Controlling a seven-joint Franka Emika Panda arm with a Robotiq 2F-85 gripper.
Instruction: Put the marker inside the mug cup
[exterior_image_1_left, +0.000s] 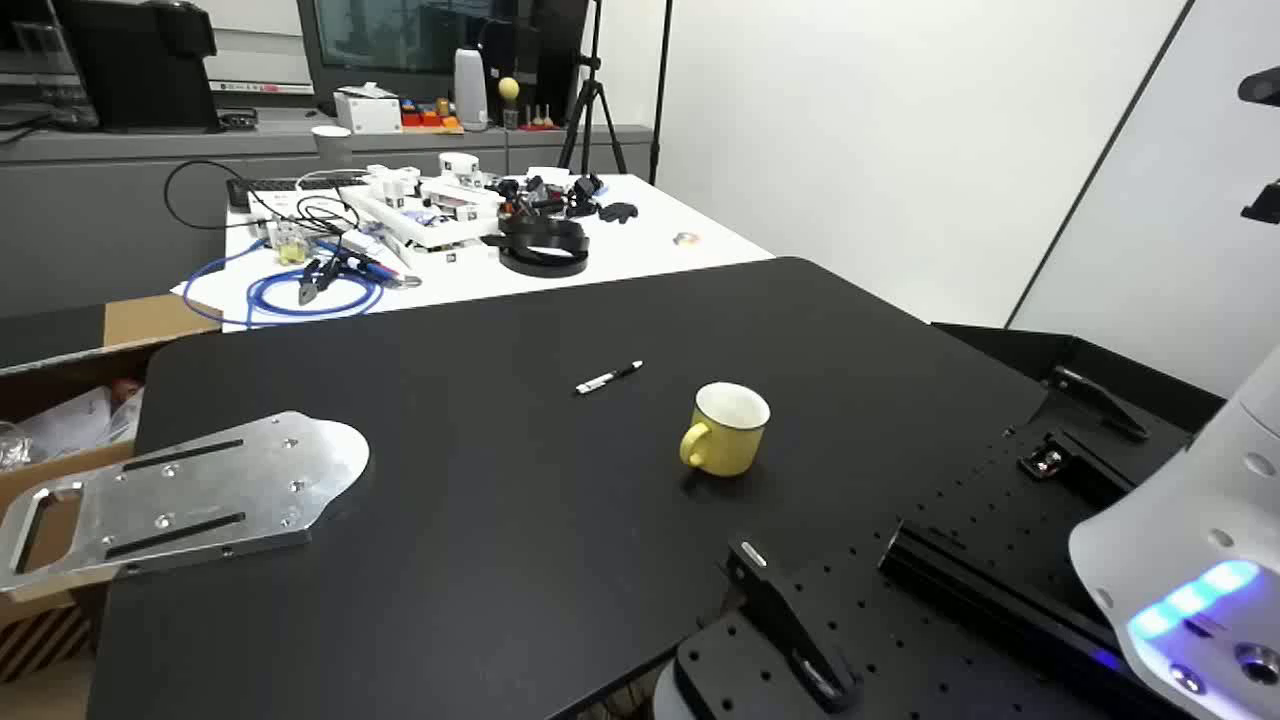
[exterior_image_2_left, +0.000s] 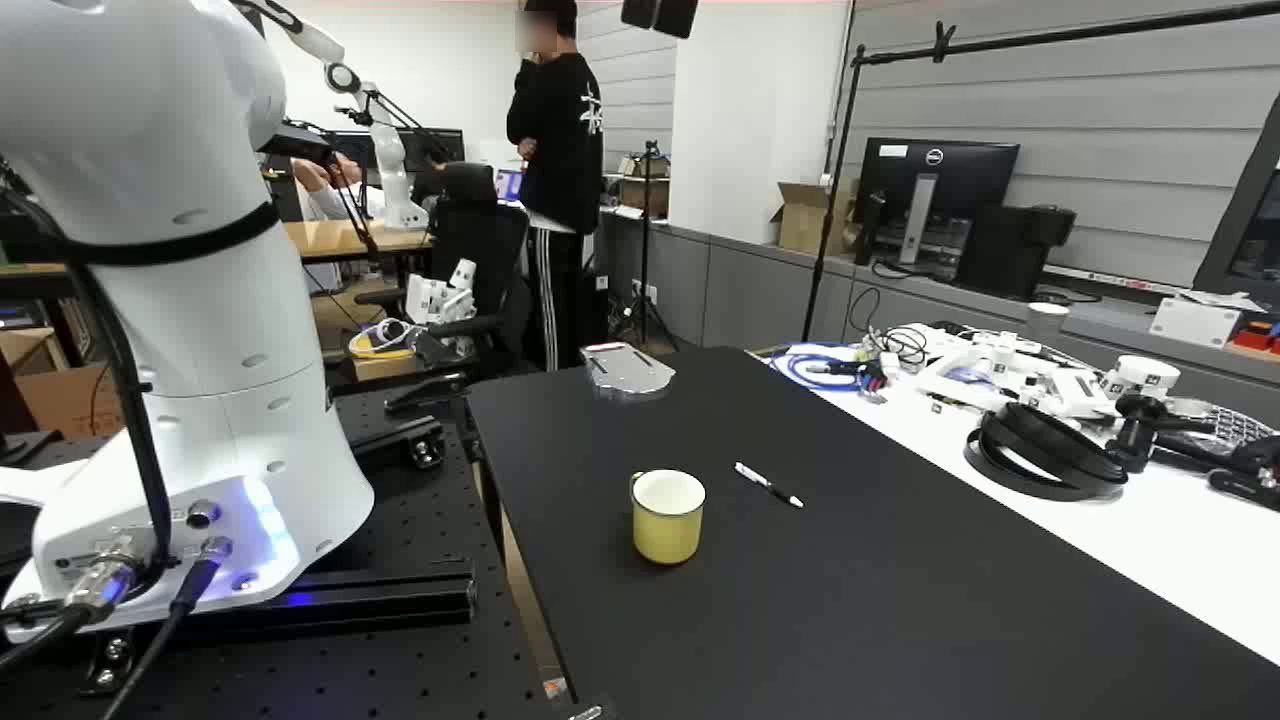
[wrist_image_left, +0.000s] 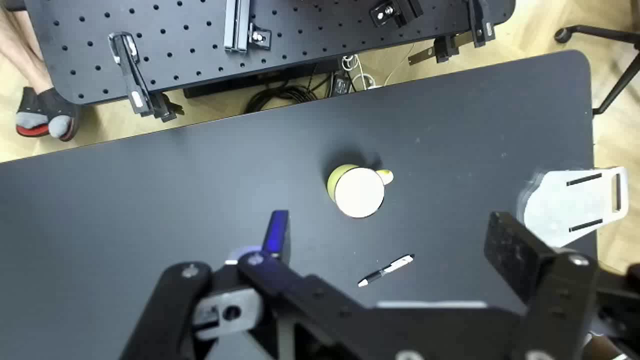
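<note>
The marker is a slim black-and-white pen (exterior_image_1_left: 608, 377) lying flat on the black table. It also shows in an exterior view (exterior_image_2_left: 768, 485) and in the wrist view (wrist_image_left: 385, 271). The yellow mug (exterior_image_1_left: 722, 445) with a white inside stands upright a short way from the pen. It also shows in an exterior view (exterior_image_2_left: 667, 532) and in the wrist view (wrist_image_left: 359, 193). My gripper (wrist_image_left: 390, 232) is wide open and empty, high above the table. In the wrist view the pen appears between the fingers. The gripper is out of view in both exterior views.
A silver metal plate (exterior_image_1_left: 240, 475) lies at one table end; it also shows in the wrist view (wrist_image_left: 572, 200). A white table (exterior_image_1_left: 660, 245) with cables and parts adjoins the black table (exterior_image_1_left: 480, 560). A perforated black base (wrist_image_left: 200, 45) with brackets stands along another edge, across a gap.
</note>
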